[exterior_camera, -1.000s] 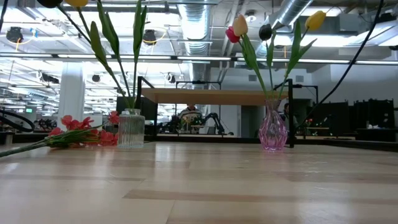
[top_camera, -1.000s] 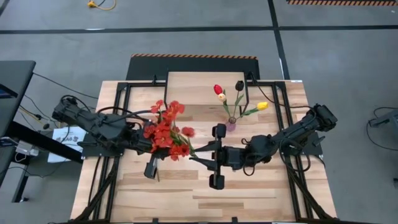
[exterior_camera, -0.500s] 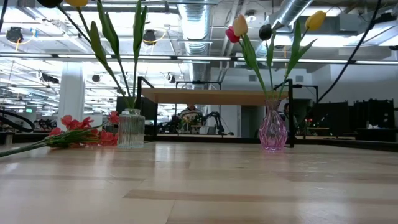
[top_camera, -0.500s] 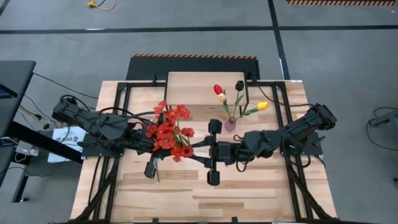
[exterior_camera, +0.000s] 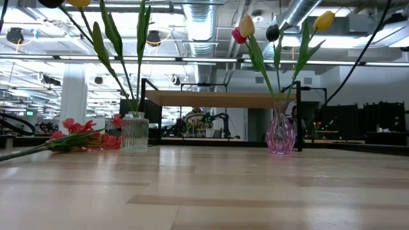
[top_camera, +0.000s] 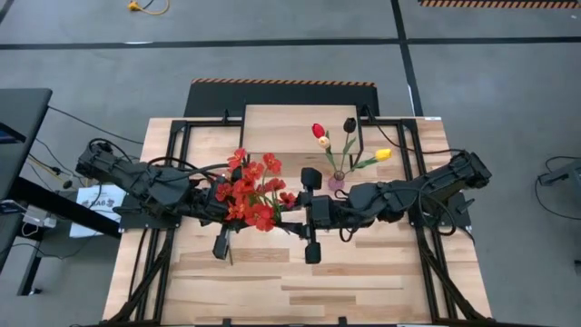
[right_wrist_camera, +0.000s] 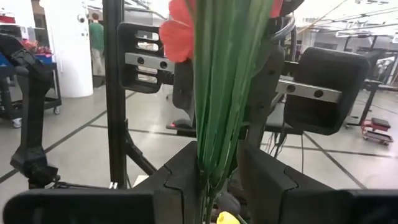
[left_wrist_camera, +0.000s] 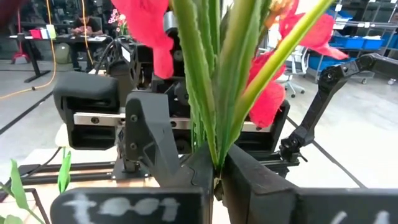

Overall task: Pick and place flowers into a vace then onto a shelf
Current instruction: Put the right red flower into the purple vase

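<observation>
— Two grippers on one bunch? Where is it?

— Mid-table. The left gripper (top_camera: 224, 212) is clamped on the red-orange spray (top_camera: 253, 188); the right gripper (top_camera: 292, 210), at its three o'clock, is around the same stems, still part-open. They run nine to three.

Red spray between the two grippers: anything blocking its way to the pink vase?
Nothing visible does. The red spray, gripped by the left gripper, the right gripper still part-open around its stems, hangs beside the pink vase; that already holds tulips.
</observation>
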Controlling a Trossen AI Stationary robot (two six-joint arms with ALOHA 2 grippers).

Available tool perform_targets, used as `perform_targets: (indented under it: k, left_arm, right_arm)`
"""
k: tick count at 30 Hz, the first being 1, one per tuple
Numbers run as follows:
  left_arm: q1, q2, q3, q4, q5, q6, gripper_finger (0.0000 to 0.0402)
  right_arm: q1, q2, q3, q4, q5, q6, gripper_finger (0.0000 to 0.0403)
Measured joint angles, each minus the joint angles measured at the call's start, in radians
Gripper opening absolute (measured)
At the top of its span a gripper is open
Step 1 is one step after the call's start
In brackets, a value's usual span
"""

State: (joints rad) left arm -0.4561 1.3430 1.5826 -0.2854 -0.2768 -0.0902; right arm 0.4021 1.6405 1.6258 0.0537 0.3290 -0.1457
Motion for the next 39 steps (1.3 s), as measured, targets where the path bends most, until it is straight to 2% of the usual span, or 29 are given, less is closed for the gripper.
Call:
perform_targets:
  k: [4, 6, 9, 12, 17, 23, 29, 34, 39]
  left_arm:
    - [0.0, 0.0, 0.0, 0.002, 0.002, -0.001, 0.0002]
    - [0.0, 0.0, 0.0, 0.003, 0.002, -0.001, 0.0004]
    - [0.0, 0.0, 0.0, 0.003, 0.009, -0.001, 0.0012]
    - [0.0, 0.0, 0.0, 0.002, 0.02, -0.002, 0.0025]
    - [-0.001, 0.0, 0.0, 0.001, 0.023, -0.008, 0.0064]
    - [-0.018, -0.007, 0.001, -0.005, -0.015, -0.011, 0.0141]
    - [-0.041, -0.07, 0.001, -0.042, -0.045, -0.014, 0.0205]
    - [-0.055, -0.129, 0.002, -0.092, -0.045, -0.024, 0.0225]
    - [-0.054, -0.162, 0.002, -0.144, -0.054, -0.037, 0.0226]
  right_arm:
    - [-0.005, 0.0, 0.0, -0.008, -0.021, -0.001, 0.0094]
    - [-0.005, 0.0, 0.0, -0.009, -0.021, -0.013, 0.0073]
    - [-0.005, 0.0, 0.0, -0.01, -0.042, -0.053, 0.0017]
    - [-0.004, 0.0, 0.0, -0.01, -0.043, -0.061, 0.0007]
    - [-0.007, 0.0, 0.0, -0.011, -0.037, -0.049, 0.0004]
    - [-0.011, -0.007, 0.0, -0.019, -0.005, -0.046, 0.0002]
    - [-0.009, -0.048, 0.0, -0.04, 0.079, -0.053, 0.0001]
    - [0.009, -0.086, 0.001, -0.05, 0.176, -0.087, 0.0001]
    - [0.035, -0.122, 0.001, -0.046, 0.2, -0.095, 0.0001]
